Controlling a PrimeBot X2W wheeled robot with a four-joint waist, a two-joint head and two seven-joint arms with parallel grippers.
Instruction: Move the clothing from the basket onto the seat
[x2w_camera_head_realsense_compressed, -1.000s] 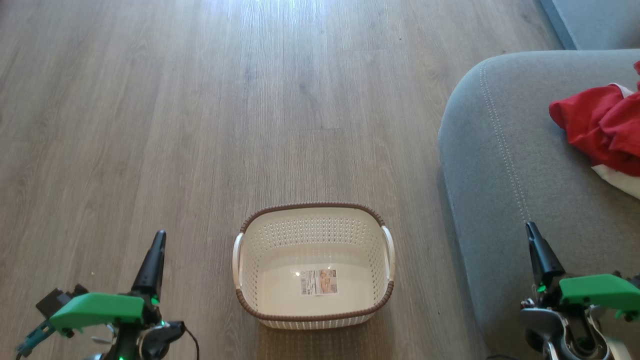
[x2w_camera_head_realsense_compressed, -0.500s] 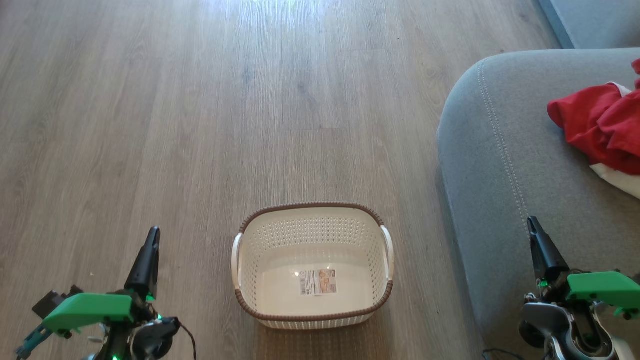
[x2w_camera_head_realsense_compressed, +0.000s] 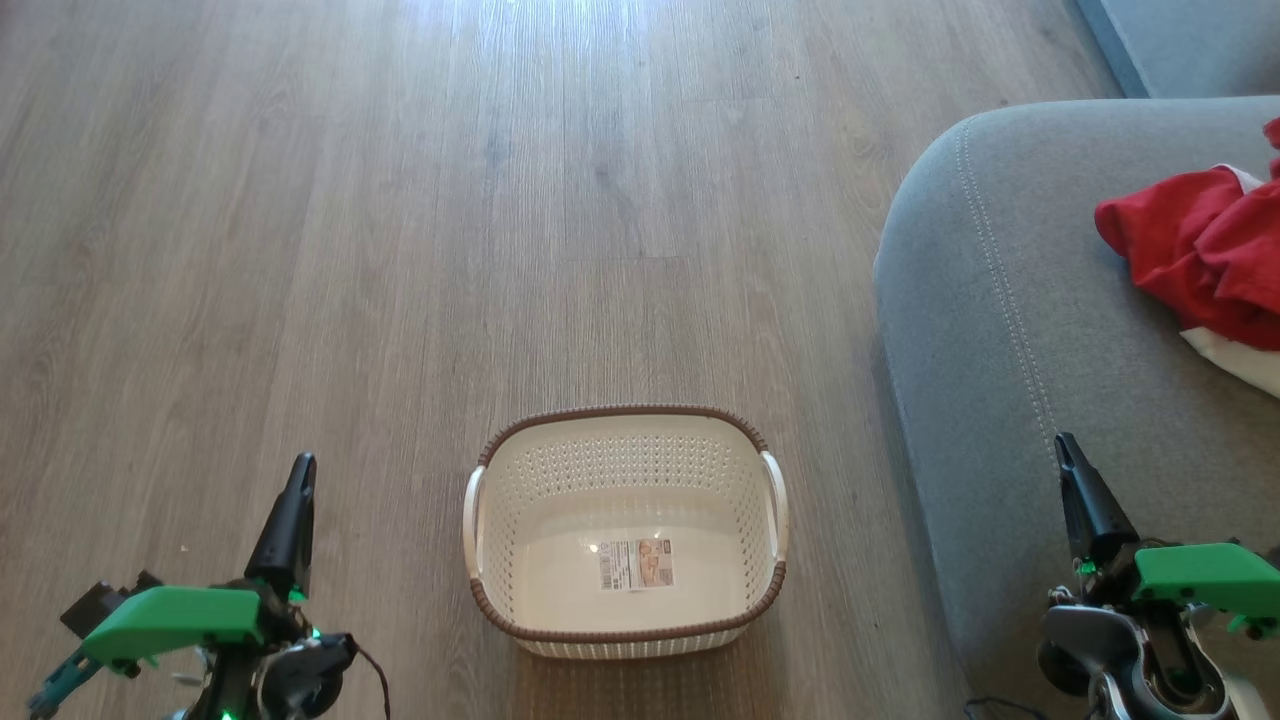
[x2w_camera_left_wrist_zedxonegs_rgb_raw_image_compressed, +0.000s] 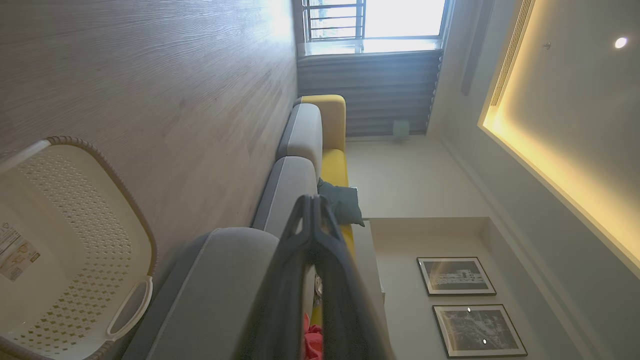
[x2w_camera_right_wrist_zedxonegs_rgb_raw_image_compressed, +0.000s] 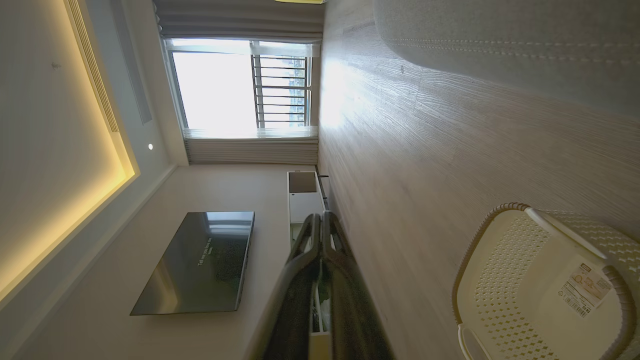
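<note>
Left end effector (x2w_camera_head_realsense_compressed: 302, 461) edged left, right wrist shows television (x2w_camera_right_wrist_zedxonegs_rgb_raw_image_compressed: 200, 262)

Left gripper: dark, long-fingered left gripper (x2w_camera_head_realsense_compressed: 299, 478), low on the left of the head view, fingers pressed together, tips leaning slightly inward, holding nothing.
Right gripper: matching right gripper (x2w_camera_head_realsense_compressed: 1068, 455), low on the right, fingers together, tips leaning inward, empty.
Wrists: green plastic housing (x2w_camera_head_realsense_compressed: 175, 617) behind each gripper.

Grey-brown wood-plank floor (x2w_camera_head_realsense_compressed: 400, 250) ran toward a bright barred window (x2w_camera_right_wrist_zedxonegs_rgb_raw_image_compressed: 220, 85) — daylight glared off the boards. A dark television (x2w_camera_right_wrist_zedxonegs_rgb_raw_image_compressed: 200, 262) hung on a pale wall near a white cabinet (x2w_camera_right_wrist_zedxonegs_rgb_raw_image_compressed: 305, 197); two framed pictures (x2w_camera_left_wrist_zedxonegs_rgb_raw_image_compressed: 455, 276) hung on another wall, and a warm yellow light strip (x2w_camera_left_wrist_zedxonegs_rgb_raw_image_compressed: 535, 167) glowed along the ceiling.
</note>
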